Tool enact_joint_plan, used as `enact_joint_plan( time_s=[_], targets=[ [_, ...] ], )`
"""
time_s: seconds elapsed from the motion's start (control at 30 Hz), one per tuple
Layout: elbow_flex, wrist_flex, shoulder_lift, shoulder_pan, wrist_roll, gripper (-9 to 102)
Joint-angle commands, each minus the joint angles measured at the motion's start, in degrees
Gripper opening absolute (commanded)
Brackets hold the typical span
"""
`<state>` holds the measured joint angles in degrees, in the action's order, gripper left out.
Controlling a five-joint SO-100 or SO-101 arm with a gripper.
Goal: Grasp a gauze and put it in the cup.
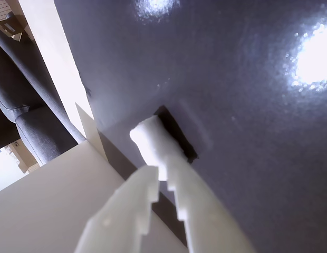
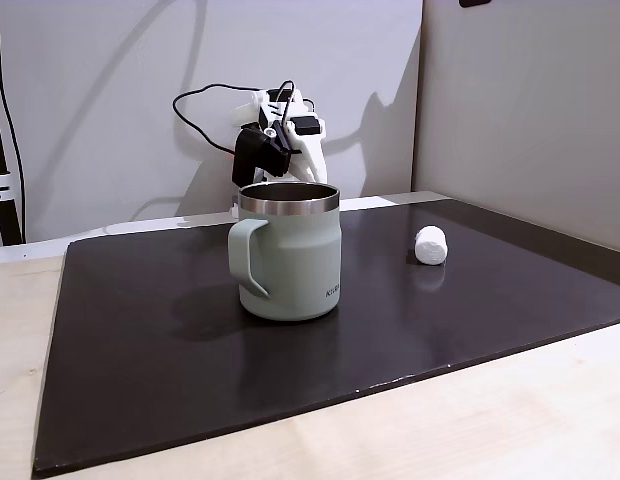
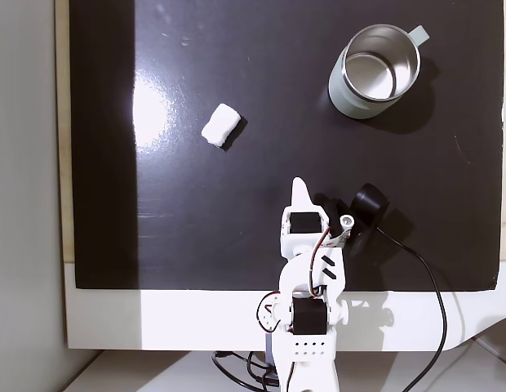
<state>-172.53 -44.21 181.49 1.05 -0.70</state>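
Lettering (image 2: pixel 333 292) near cup (image 2: pixel 288 250) base, too small to read

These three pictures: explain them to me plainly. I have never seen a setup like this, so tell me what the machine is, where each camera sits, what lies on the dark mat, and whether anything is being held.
The white machine is a small robot arm ending in a two-finger gripper. One fixed view looks straight down on it; the other fixed view looks across the table from the side, with the arm behind the cup. The wrist view comes from a camera riding on the arm, so the gripper's white fingers fill its lower part.

On the dark mat stand a pale green cup, upright and empty inside, and a small white gauze roll lying apart from it. The gripper is shut and holds nothing.
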Motion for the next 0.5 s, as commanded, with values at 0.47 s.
enact_joint_plan(
  time_s=[0.47],
  targets=[
    [30.1, -7.1, -24.8, -1.8, -0.5, 0]
  ],
)
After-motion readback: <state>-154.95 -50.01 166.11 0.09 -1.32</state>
